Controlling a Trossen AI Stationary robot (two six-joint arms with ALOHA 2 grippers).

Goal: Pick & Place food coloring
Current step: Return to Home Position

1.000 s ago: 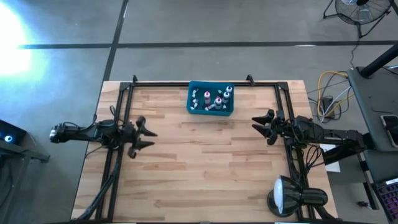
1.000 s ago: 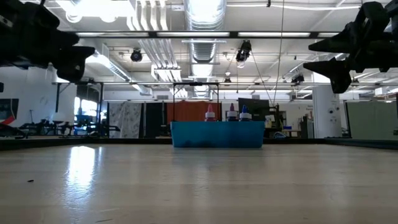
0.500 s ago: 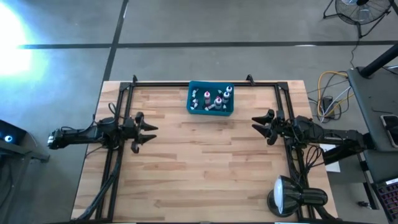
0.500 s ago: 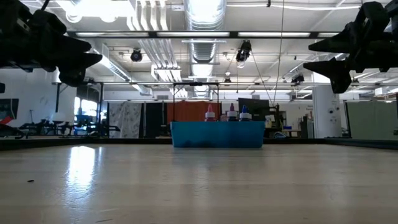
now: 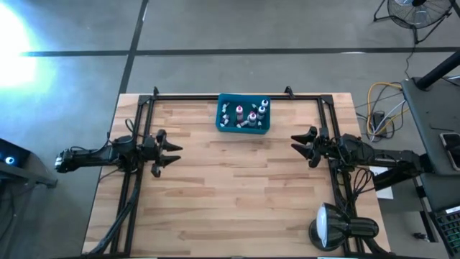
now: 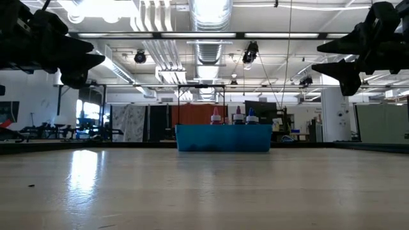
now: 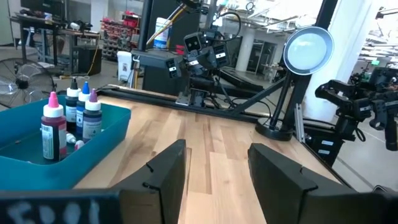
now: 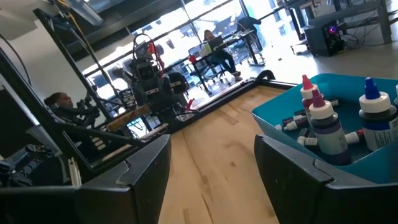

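The food coloring bottles stand and lie inside a teal bin at the middle of the table's far edge; their caps stick up over its rim in the low view. Both wrist views show them, the left and the right. My left gripper hangs open over the table's left side, pointing level toward the right. My right gripper hangs open over the right side, pointing left. Nothing is between either pair of fingers.
A black frame rail runs along the far edge behind the bin, with side rails under both arms. A round lamp stands at the near right corner. Bare wood spans the table's middle and near part.
My left gripper has swung a little toward the table's far edge and now points straight across the table; it stays open. The right arm and the bin have kept still.
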